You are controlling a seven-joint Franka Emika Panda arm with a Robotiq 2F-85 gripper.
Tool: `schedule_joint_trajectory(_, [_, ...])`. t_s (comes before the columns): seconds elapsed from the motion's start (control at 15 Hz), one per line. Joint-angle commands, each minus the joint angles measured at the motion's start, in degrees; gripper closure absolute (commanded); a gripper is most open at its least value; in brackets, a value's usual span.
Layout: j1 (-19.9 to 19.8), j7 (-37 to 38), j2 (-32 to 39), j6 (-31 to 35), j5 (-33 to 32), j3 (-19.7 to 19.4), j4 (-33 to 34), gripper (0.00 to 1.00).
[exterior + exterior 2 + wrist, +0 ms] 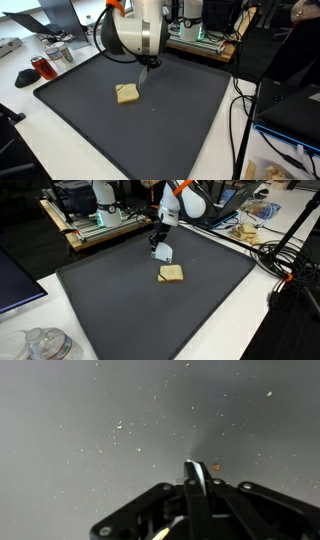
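A slice of bread (127, 93) lies flat near the middle of the dark grey mat (180, 120); it also shows in an exterior view (171, 273) on the mat (120, 300). My gripper (143, 74) (161, 250) points down at the mat just behind the slice, apart from it, and shows in an exterior view. In the wrist view the fingers (196, 468) are pressed together with a thin pale blade between them, tips close over the speckled mat (90, 420). An orange crumb (216, 466) lies beside the tips. The slice is out of the wrist view.
A red can (40, 68) and a plastic bottle (58, 52) stand beside the mat. Plastic containers (45, 345) sit at a mat corner. A bag of bread (245, 227), cables (285, 265) and laptops (290, 105) border the mat. A wooden shelf with equipment (95, 220) stands behind.
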Motion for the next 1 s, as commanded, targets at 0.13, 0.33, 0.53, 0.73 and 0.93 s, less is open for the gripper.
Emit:
schedule_joint_trajectory(0.13, [0.1,-2.8,-2.5,0.6,0.4,-0.9,-1.3,0.99])
schedule_joint_trajectory(0.33, [-1.3,-2.8,-2.9,0.6,1.1,0.3,-0.2,0.99])
schedule_joint_trajectory(0.53, [-4.6,-3.2,-2.6,1.0,2.7,3.2,2.4,0.99])
schedule_joint_trajectory(0.73, [-8.7,-3.4,-1.8,1.0,6.7,6.4,4.4,0.99])
schedule_joint_trajectory(0.93, [-19.8,0.4,2.7,1.5,3.1,17.4,5.6,0.99])
